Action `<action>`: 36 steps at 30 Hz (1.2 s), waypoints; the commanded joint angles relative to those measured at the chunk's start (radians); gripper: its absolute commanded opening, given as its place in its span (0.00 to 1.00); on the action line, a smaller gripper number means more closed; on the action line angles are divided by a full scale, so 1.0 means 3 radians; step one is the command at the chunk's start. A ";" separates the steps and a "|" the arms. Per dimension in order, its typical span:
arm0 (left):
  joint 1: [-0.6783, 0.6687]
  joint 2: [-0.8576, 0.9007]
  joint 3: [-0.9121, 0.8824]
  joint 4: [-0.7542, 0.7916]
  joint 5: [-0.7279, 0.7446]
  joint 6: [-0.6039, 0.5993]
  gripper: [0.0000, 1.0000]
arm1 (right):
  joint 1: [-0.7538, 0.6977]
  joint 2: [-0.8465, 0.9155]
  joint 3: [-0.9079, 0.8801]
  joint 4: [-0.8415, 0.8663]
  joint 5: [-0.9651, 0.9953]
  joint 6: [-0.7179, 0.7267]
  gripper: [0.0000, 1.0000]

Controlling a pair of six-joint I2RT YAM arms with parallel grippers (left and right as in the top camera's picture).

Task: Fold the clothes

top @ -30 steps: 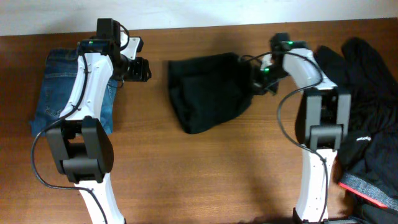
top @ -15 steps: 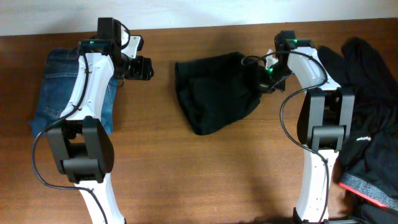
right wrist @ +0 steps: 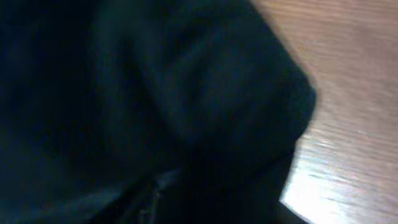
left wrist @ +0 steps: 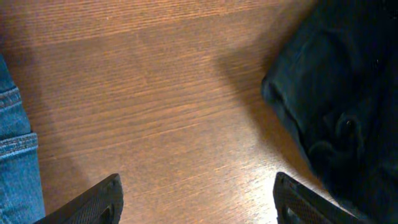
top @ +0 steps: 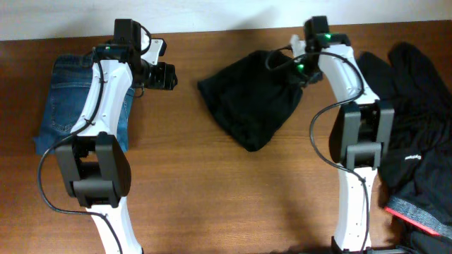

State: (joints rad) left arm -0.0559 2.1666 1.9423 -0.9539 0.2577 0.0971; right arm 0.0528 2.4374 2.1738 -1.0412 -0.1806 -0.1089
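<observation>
Dragged rightward and turned since a moment ago, the black trousers lie bunched mid-bench, one corner at the right claw. Fabric hides that claw's grip, so I cannot tell its state. Folded blue jeans lie far left and a black heap far right. Between jeans and trousers, the left claw hovers with its fingers apart.

Overhead looks straight down on the table, left wrist view close above bare wood, jeans at left edge, black garment at right, both seen overhead too, right wrist view blurred, right up against that black garment
</observation>
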 commanded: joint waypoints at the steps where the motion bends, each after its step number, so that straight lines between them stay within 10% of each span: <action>1: -0.0005 -0.0097 0.0055 0.0009 0.0004 0.0029 0.77 | 0.0237 0.0027 0.0267 -0.0058 0.0177 -0.0149 0.54; 14: -0.0004 -0.0097 0.0055 0.0009 0.0001 0.0031 0.77 | 0.0310 0.0005 0.1564 -0.0937 0.0084 0.0402 0.75; 36: -0.0004 -0.0095 0.0055 0.0048 -0.0008 0.0031 0.84 | 0.1228 0.0019 0.0482 -0.1294 0.0282 -0.0582 0.93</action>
State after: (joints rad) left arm -0.0559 2.1666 1.9423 -0.9451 0.2573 0.0971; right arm 0.4118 2.4413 2.3760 -1.4517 -0.1196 -0.2523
